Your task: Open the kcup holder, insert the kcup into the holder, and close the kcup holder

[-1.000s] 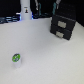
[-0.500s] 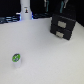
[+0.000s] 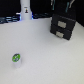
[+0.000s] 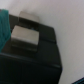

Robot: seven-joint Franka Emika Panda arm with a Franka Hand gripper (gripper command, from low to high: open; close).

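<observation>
We hover close over the black boxy kcup holder (image 3: 63,26), far from the green-topped white kcup (image 3: 17,58); the claw's state we cannot tell.

Up close and blurred, the kcup holder (image 4: 35,60) fills much of the wrist view as a black boxy body with hard edges. Two pale grey rectangular patches sit on its front face. Beyond it lies the light counter (image 4: 67,20), and a teal strip (image 4: 4,25) shows at one edge.
</observation>
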